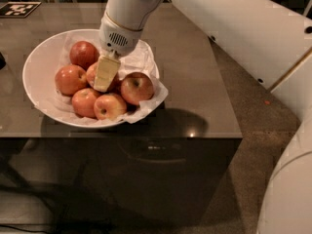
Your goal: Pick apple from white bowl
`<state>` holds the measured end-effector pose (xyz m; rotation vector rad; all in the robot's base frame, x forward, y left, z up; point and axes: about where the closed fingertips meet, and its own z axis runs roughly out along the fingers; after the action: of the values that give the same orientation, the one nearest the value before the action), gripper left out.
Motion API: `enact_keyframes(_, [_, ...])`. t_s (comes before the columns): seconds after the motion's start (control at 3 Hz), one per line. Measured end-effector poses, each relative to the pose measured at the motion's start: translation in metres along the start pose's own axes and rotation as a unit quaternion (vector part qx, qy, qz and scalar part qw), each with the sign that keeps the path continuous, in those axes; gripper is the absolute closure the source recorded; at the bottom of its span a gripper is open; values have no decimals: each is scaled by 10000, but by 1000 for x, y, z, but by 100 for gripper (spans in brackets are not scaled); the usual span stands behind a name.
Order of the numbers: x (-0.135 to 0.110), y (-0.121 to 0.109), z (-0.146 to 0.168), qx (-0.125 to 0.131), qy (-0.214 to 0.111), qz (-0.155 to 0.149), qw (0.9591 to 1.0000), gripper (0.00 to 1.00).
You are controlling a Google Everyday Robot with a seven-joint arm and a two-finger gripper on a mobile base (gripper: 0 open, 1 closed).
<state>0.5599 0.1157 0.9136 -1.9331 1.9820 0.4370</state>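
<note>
Reaching into the bowl (34, 74): the gripper (104, 77) is low over the middle of the pile, tilted. From where I stand it lies across a half-hidden centre apple (92, 72), the target. The big red-orange one with the dark stem hollow is on the bowl's right side against the paper (146, 62). Jaw state: can't tell, the view of the jaws is blocked. For a clean grab I'd centre on the target's widest part, not on the gap between neighbours. Come down straight so nothing gets nudged and rolls, close gently since the fruit is round and slick, then lift vertically past the rim. Main risk is pinching two at once; they look packed touching. Count: six apples showing, namely the right apple, the centre apple, a dark red apple (83, 53) at the back, a left apple (70, 78) and two front apples (85, 101) (110, 106). One bowl, one paper liner, one table (195, 72), one marker (19, 9) at the far corner.
</note>
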Motion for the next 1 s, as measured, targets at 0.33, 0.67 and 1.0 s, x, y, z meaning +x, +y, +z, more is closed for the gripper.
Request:
enact_keyframes(0.33, [0, 0, 0, 3, -2, -1, 10000, 100])
enact_keyframes(0.67, [-2, 5, -27, 199, -145, -38, 9997, 100])
enact_keyframes(1.0, [-6, 18, -84, 463, -390, -44, 9982, 100])
